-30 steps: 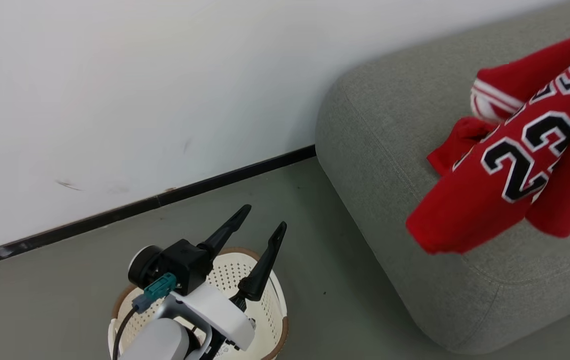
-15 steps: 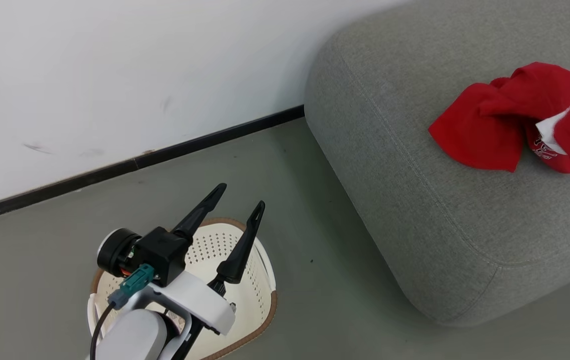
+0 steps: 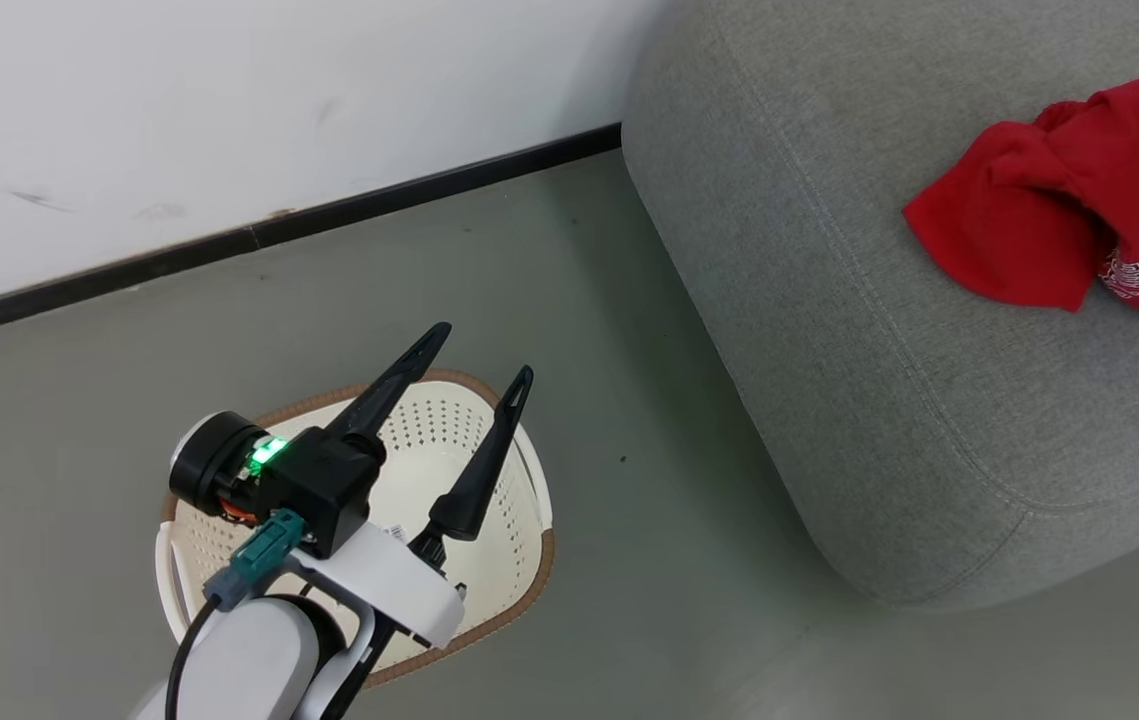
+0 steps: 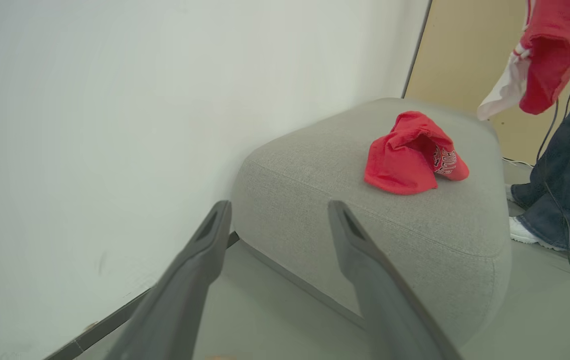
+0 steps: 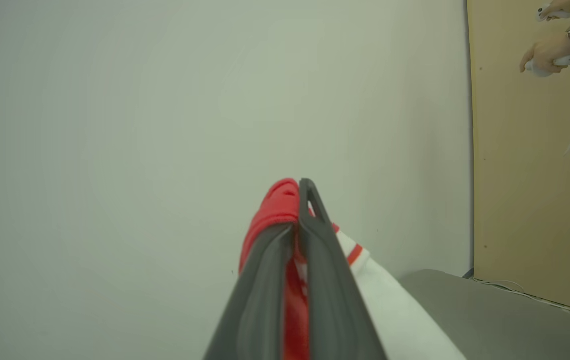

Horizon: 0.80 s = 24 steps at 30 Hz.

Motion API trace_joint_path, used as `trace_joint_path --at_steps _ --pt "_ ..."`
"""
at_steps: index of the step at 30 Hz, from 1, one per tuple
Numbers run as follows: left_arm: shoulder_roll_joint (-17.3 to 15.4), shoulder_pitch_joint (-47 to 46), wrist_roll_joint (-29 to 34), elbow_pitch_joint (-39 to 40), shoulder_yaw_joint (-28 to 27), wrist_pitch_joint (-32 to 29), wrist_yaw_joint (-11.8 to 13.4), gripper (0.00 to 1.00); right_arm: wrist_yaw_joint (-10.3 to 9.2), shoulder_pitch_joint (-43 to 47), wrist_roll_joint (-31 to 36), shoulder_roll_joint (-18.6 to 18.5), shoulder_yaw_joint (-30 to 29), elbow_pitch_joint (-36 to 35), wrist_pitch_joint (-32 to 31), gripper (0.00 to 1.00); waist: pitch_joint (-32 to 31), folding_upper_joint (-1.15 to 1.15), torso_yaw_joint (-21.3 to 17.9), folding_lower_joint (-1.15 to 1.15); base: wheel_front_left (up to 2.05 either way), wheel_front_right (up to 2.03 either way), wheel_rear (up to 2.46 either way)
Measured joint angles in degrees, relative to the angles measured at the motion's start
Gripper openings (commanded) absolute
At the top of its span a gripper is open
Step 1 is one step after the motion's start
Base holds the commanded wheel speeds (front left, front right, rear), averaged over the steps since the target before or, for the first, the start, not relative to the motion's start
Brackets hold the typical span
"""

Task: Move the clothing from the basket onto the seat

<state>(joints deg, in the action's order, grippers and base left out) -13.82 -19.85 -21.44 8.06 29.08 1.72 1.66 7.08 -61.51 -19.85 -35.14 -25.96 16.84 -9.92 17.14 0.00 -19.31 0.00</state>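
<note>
My left gripper (image 3: 485, 350) hangs open above the cream basket (image 3: 514, 560), nothing between its fingers; my arm hides part of the basket's inside, and the part that shows holds no cloth. One red piece of clothing (image 3: 1039, 220) lies crumpled on the grey seat (image 3: 829, 320). The left wrist view looks between the open left gripper (image 4: 278, 205) at the seat (image 4: 315, 165), that red garment (image 4: 405, 160), and red and white clothing (image 4: 550, 55) hanging at the upper right. My right gripper (image 5: 297, 210) is shut on red clothing (image 5: 274, 210) and white cloth (image 5: 395, 310).
A white wall with a black skirting strip (image 3: 329, 210) runs behind the basket and seat. A person's legs in jeans (image 4: 565, 190) stand beyond the seat. Hands holding controllers (image 5: 547, 52) show before a tan panel (image 5: 530, 200). Grey floor (image 3: 649, 560) separates basket and seat.
The head camera has shifted. The red numbered jersey that hung before the seat has left the head view to the right. The left gripper stays open over the basket.
</note>
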Motion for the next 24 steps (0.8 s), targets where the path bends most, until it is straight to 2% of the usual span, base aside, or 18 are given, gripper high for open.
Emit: trace_joint_path --at_steps 5,13,18,24 --pt "-0.41 -0.18 0.47 1.82 0.09 -1.16 0.22 1.00 0.01 -0.93 0.40 0.60 0.77 2.27 0.64 0.00 2.41 0.00 0.57 0.00 0.00 0.00 0.00" --pt "-0.81 -2.55 1.44 4.81 0.10 -2.26 0.23 1.00 0.00 2.27 1.27 5.48 1.55 8.69 3.23 0.00 6.13 0.00 1.73 0.00 0.00 0.00 0.00" --pt "-1.34 -3.71 2.91 6.05 0.04 -3.21 0.29 1.00 0.00 5.83 2.68 6.82 0.92 13.22 5.33 0.00 8.16 0.00 2.67 0.00 0.00 0.00 0.00" --pt "-1.98 -4.78 3.05 6.79 0.13 -4.15 0.27 1.00 0.00 7.71 4.91 11.84 2.82 18.00 8.27 0.00 10.43 0.00 4.31 0.00 0.00 0.00 0.00"
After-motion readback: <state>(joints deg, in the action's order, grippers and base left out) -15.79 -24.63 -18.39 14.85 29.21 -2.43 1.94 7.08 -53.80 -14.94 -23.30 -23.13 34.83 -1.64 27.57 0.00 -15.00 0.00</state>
